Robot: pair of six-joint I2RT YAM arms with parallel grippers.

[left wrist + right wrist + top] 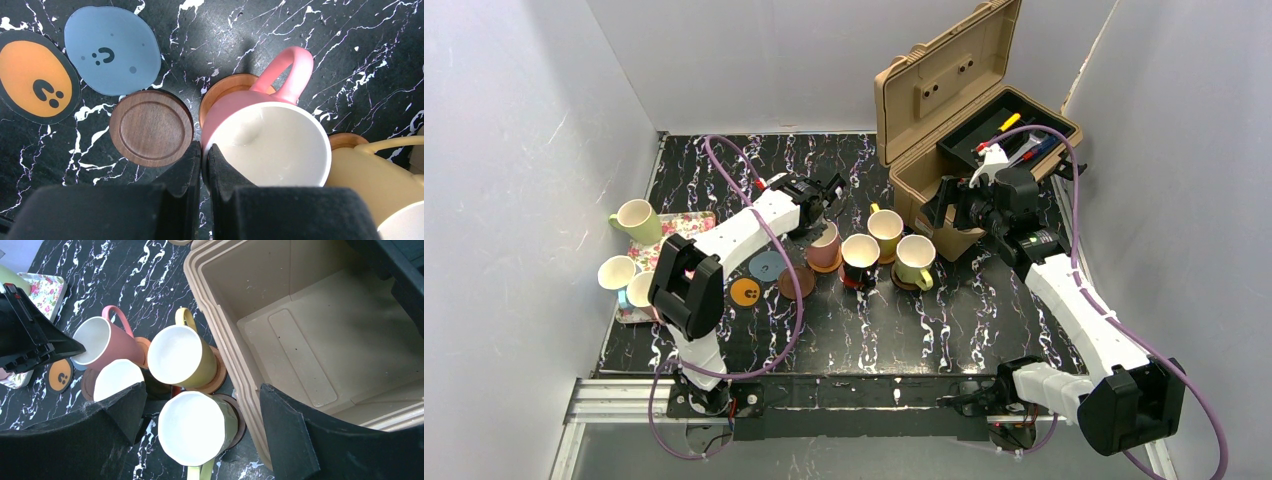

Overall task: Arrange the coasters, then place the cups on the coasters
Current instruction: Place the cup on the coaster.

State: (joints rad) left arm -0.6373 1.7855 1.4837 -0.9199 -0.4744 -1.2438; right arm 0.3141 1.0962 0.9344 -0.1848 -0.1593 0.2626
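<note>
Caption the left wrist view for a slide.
Left pincer shut on the rim of the pink cup on an orange-brown coaster; wood coaster, grey-blue coaster, orange coaster bare.

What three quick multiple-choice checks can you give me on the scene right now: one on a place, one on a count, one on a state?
1. Where does the pink cup stand?
A. on an orange-brown coaster
B. on the floral tray
C. inside the toolbox

2. How many coasters lie bare, with no cup on them?
A. one
B. three
C. five

3. How is the left hand?
A. wide open
B. shut on the pink cup's rim
C. shut on the pink cup's handle

Answers:
1 A: the coaster's rim shows under the cup's base.
2 B: the grey-blue coaster, orange coaster and dark wood coaster carry nothing.
3 B: the fingers pinch the cup's rim, and the handle is on the far side.
</note>
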